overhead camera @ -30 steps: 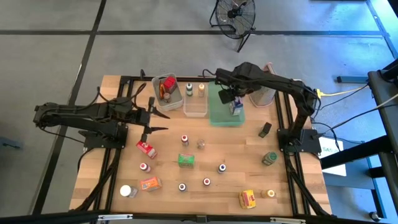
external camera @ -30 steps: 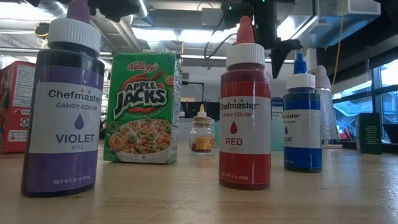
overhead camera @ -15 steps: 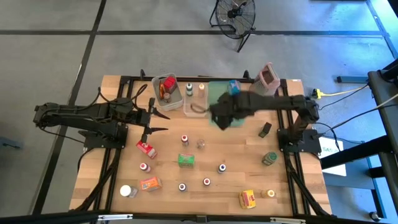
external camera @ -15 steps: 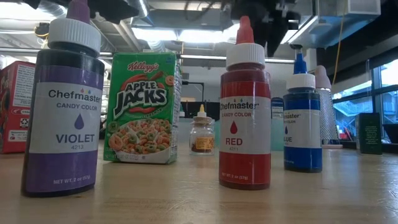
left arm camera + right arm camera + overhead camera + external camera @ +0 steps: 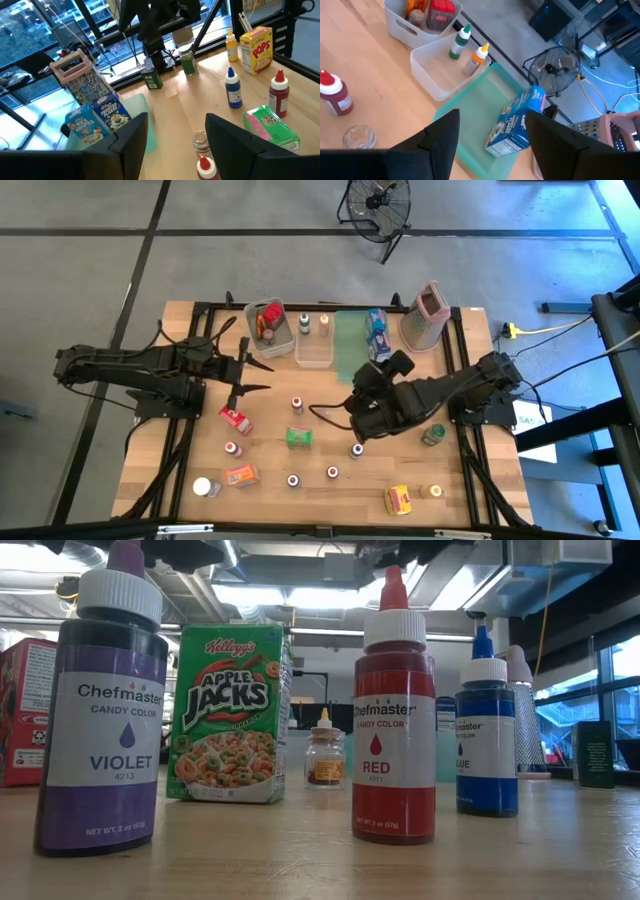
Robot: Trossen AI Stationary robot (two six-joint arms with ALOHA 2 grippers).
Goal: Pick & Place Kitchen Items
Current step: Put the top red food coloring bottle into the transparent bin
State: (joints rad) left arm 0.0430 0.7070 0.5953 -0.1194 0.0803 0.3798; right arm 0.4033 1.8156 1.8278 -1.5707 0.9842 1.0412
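Small bottles, jars and boxes stand scattered on the wooden table (image 5: 200, 450): a red bottle (image 5: 297, 404), a clear jar (image 5: 323, 411), a green cereal box (image 5: 298, 437) and a blue bottle (image 5: 357, 450). My right gripper (image 5: 367, 370) is open and empty, hovering over the table's middle beside the clear jar. A blue cereal box (image 5: 377, 333) lies in the green tray (image 5: 352, 360); the right wrist view shows the blue cereal box (image 5: 517, 122) beyond the right gripper (image 5: 492, 145). My left gripper (image 5: 266, 377) is open and waits above the table's left part.
Two clear bins stand at the far edge, one (image 5: 267, 325) with jars and a red packet, one (image 5: 313, 345) with two bottles. A pink-topped grater (image 5: 427, 315) stands far right. A yellow box (image 5: 398, 500), a green jar (image 5: 433, 435) and a dark box (image 5: 427, 388) lie right.
My right arm has swung from above the green tray toward the near edge and the table's middle. The blue cereal box that was under its gripper over the tray now lies at the tray's right side, apart from the gripper.
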